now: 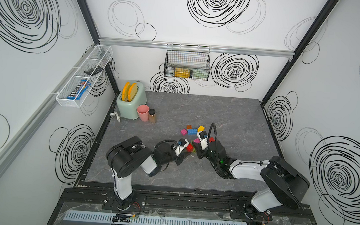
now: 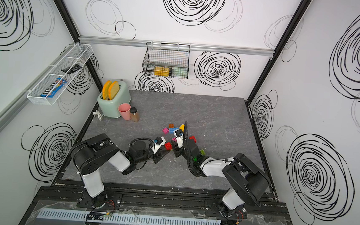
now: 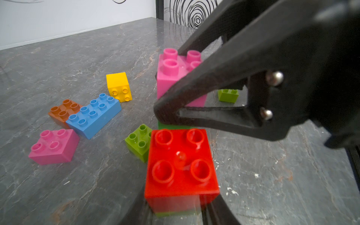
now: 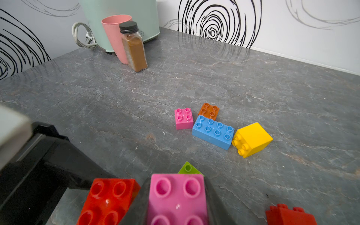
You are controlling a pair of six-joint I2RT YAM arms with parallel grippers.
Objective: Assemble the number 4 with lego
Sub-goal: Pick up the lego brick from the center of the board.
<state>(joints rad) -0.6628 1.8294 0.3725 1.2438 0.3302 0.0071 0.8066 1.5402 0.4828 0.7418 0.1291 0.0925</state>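
Right claw grips pink brick, crowding left claw straddling red brick, grip unclear.

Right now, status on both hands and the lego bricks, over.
Right hand shut on pink square plastic brick. Left hand astride red square plastic brick, grip unclear. In the way: small lime studded brick close beside red.

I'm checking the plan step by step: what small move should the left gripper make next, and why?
Probably close the left gripper firmly on the red brick: its fingers flank that brick, contact unclear, while the right gripper clamps the pink brick.
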